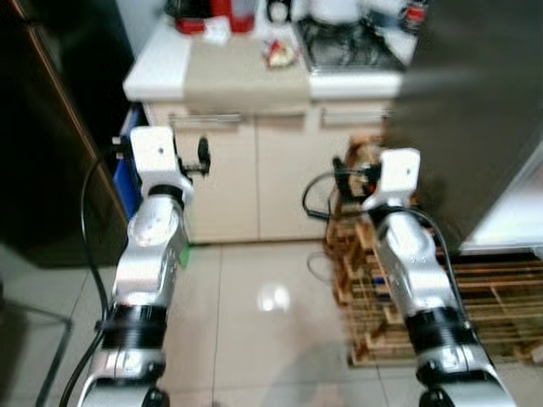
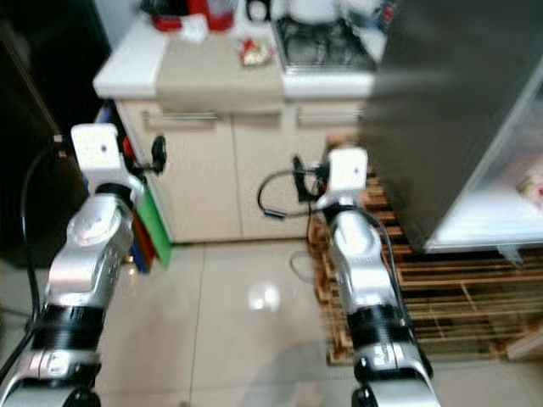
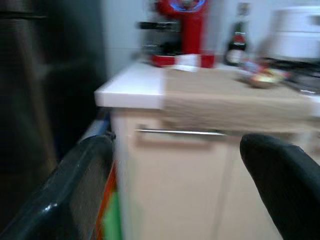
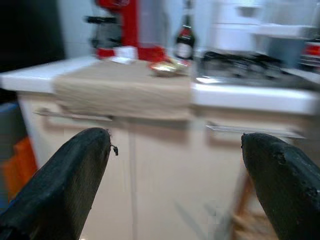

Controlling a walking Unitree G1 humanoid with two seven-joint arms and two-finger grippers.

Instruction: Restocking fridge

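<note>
**Both arms raised before the kitchen counter, fridge door open at my right**

I see the fridge (image 2: 458, 110) as a tall, dark grey slab on the right of the head views; its door stands open, and past the door's edge a pale, bright interior shows, too blurred for me to make out what it holds. It stands on a wooden pallet (image 1: 475, 305) made of slats.

My left gripper (image 3: 175, 190) is held up in front of a cream cabinet (image 1: 229, 178), its two black fingers spread wide apart with nothing between them. My right gripper (image 4: 175, 185) is likewise open and empty, pointing at the same cabinet front. The fridge lies to the right of my right arm, just beside it, and apart from both sets of fingers.

A white counter (image 1: 161, 72) with a beige runner (image 1: 242, 72) tops the cabinet. On it stand a red appliance (image 3: 182, 30), a dark bottle (image 4: 185, 42) and a gas hob (image 1: 344, 42). A dark tall surface (image 1: 42, 127) closes off the left. Pale glossy floor tiles (image 1: 254, 305) lie open between my arms.
</note>
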